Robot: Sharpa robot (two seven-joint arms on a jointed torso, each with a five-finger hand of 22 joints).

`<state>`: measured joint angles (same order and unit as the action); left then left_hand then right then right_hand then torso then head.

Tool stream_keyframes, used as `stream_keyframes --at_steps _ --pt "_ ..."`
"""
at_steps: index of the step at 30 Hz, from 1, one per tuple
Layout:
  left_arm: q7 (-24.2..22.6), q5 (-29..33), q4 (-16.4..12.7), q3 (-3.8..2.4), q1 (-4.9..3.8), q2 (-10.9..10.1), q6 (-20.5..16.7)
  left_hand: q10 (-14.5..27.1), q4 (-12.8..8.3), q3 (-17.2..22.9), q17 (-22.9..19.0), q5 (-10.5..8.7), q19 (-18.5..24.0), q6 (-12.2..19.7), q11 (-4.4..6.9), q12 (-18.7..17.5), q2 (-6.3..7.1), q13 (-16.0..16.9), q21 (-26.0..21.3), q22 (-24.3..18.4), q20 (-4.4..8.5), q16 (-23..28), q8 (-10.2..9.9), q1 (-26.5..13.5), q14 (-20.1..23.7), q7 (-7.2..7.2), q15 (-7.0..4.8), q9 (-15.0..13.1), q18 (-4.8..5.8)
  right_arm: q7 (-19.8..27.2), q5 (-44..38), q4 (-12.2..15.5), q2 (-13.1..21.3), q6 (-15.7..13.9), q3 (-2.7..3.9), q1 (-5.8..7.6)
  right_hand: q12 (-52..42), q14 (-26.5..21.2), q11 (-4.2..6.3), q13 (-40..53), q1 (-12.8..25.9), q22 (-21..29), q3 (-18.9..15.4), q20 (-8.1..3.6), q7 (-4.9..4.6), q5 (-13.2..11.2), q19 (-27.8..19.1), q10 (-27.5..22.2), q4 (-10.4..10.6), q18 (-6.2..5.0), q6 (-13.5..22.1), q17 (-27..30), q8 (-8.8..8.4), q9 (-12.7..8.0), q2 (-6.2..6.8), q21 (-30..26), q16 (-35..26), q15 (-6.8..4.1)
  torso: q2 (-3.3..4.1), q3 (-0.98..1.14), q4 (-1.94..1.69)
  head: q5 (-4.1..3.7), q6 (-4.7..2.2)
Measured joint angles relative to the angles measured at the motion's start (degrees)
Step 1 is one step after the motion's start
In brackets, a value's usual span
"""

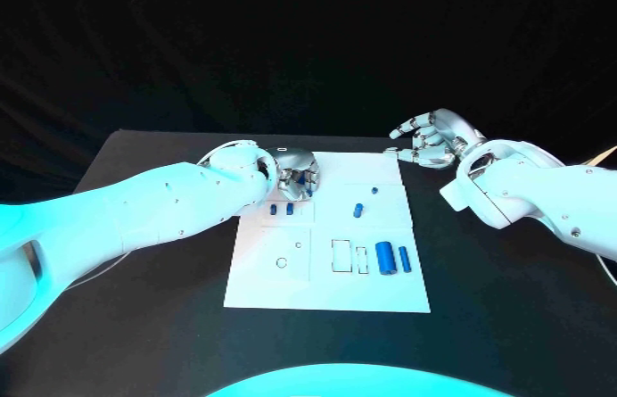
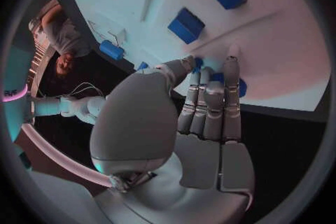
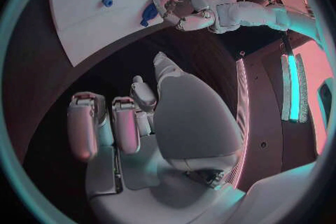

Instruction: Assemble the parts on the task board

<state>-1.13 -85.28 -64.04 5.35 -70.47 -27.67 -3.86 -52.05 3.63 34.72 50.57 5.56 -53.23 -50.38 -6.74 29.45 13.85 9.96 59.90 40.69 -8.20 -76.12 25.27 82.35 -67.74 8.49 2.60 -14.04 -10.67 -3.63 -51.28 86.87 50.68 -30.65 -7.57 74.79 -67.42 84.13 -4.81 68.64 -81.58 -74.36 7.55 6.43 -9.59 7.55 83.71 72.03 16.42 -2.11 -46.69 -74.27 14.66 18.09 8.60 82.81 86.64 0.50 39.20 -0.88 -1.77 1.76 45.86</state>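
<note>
Nearest us on the task board (image 1: 258, 285), two long blue cylinders (image 1: 384, 257) lie beside the outlined slots, presumably staged for insertion. Further up, two small blue blocks (image 1: 281, 209) sit just below our left robot hand (image 1: 297, 170), which reaches over the board's far-left corner with fingers (image 2: 210, 101) curled down onto a small blue part (image 2: 241, 87); whether it truly grips it we cannot tell. Beyond, our right robot hand (image 1: 435, 138) hovers over the table (image 1: 514, 326), fingers loosely curled, holding nothing, clear of the work.

White task board (image 1: 328, 290); blue parts (image 1: 386, 256); black table (image 1: 154, 326); silver left hand (image 1: 296, 172).
</note>
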Motion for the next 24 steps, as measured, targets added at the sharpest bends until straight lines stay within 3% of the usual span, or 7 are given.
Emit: stream_keyframes --at_steps 1,5,7,8,12,14,24 --pt "-0.1 0.0 0.0 0.01 0.00 0.0 0.0 -1.0 0.0 0.0 1.0 0.00 -0.3 -0.2 0.91 0.0 -0.30 0.0 0.9 0.8 0.32 -0.8 0.0 0.3 -0.6 -0.15 -0.37 0.0 0.00 0.0 0.0 0.0 0.0 0.0 0.00 0.00 0.0 0.0 0.00 0.0 0.0 0.0 0.0 0.00 0.00 0.0 0.0 0.0 0.0 0.00 0.0 0.0 0.00 0.0 0.00 0.0 0.0 0.00 -0.01 0.00 0.00 0.00 0.01" --pt "-0.2 0.0 0.0 0.08 0.06 0.0 0.0 -2.6 -1.4 1.4 2.9 0.00 -0.7 -2.2 1.36 0.0 -0.68 0.0 3.0 3.5 0.73 -1.9 0.0 0.7 -2.5 -0.32 -0.99 0.0 0.01 0.0 0.0 0.0 0.0 0.0 0.00 0.00 0.0 0.0 0.00 0.0 0.0 0.0 0.0 0.00 0.00 0.0 0.0 0.0 0.0 0.00 0.0 0.0 0.64 0.0 0.00 0.0 0.0 0.00 -0.01 -0.01 -0.01 0.00 0.02" --pt "-0.2 0.0 0.0 0.09 0.07 0.0 0.1 -4.0 -1.4 1.4 4.7 0.00 -1.4 -2.4 1.34 -0.2 -0.90 -0.1 4.2 5.4 1.32 -2.9 0.0 0.9 -3.7 -0.54 -1.16 0.0 0.02 0.0 0.0 0.0 0.0 0.0 0.00 0.00 0.0 0.0 0.00 0.0 0.0 0.0 0.0 0.00 0.00 0.0 0.0 0.0 0.0 0.00 0.0 0.0 0.64 0.0 0.00 0.0 0.0 0.00 -0.01 -0.01 -0.01 0.00 0.04" --pt "-0.2 0.0 0.0 0.09 0.08 0.0 0.1 -4.2 -1.4 1.4 4.7 0.00 -2.1 -2.4 1.55 -0.2 -0.90 -0.1 4.2 5.4 0.72 -2.9 0.0 0.9 -4.1 -0.50 -1.18 0.0 0.03 0.0 0.0 0.0 0.0 0.0 0.00 0.00 0.0 0.0 0.00 0.0 0.0 0.0 0.0 0.00 0.00 0.0 0.0 0.0 0.0 0.00 0.0 0.0 0.64 0.0 0.00 0.0 0.0 0.00 -0.01 -0.01 -0.01 0.00 0.06" --pt "0.0 -0.1 0.0 0.10 0.08 0.0 0.1 -4.3 -2.0 0.9 5.2 0.00 -3.5 -3.3 1.62 -0.2 -0.92 0.0 5.7 6.9 1.23 -3.5 -0.7 0.9 -4.6 -0.40 -1.61 0.0 0.03 0.0 0.0 0.0 0.0 0.0 0.00 0.00 0.0 0.0 0.00 0.0 0.0 0.0 0.0 0.00 0.00 0.0 0.0 0.0 0.0 0.00 0.0 0.0 0.64 0.0 0.00 0.0 0.0 0.00 -0.01 -0.02 -0.01 0.00 0.13" --pt "0.0 -0.2 0.0 0.09 0.08 0.0 0.1 -4.3 -2.5 0.4 5.2 -0.02 -3.7 -3.5 1.63 -0.2 -1.86 0.0 5.8 7.0 1.43 -3.5 -0.7 0.8 -4.5 -0.20 -1.58 0.0 0.03 0.0 0.0 0.0 0.0 0.0 0.00 0.00 0.0 0.0 0.00 0.0 0.0 0.0 0.0 0.00 0.00 0.0 0.0 0.0 0.0 0.00 0.0 0.0 0.64 0.0 0.00 0.0 0.0 0.00 -0.01 -0.02 -0.01 0.00 0.14" --pt "-0.3 -0.3 -0.2 0.21 0.29 -0.3 -1.3 -6.0 -2.9 -0.1 6.9 -0.02 -5.9 -4.3 1.73 -1.3 -1.85 0.0 8.0 9.9 1.43 -4.2 -1.3 0.8 -5.6 -0.42 -1.78 0.0 0.05 0.1 0.0 -0.1 -0.1 0.0 0.00 0.00 0.0 0.0 0.00 0.0 0.0 0.0 0.0 0.00 0.00 0.0 0.0 0.0 0.0 0.00 0.0 0.0 0.64 0.0 0.00 0.0 0.0 0.00 -0.01 -0.03 0.00 0.15 0.01"
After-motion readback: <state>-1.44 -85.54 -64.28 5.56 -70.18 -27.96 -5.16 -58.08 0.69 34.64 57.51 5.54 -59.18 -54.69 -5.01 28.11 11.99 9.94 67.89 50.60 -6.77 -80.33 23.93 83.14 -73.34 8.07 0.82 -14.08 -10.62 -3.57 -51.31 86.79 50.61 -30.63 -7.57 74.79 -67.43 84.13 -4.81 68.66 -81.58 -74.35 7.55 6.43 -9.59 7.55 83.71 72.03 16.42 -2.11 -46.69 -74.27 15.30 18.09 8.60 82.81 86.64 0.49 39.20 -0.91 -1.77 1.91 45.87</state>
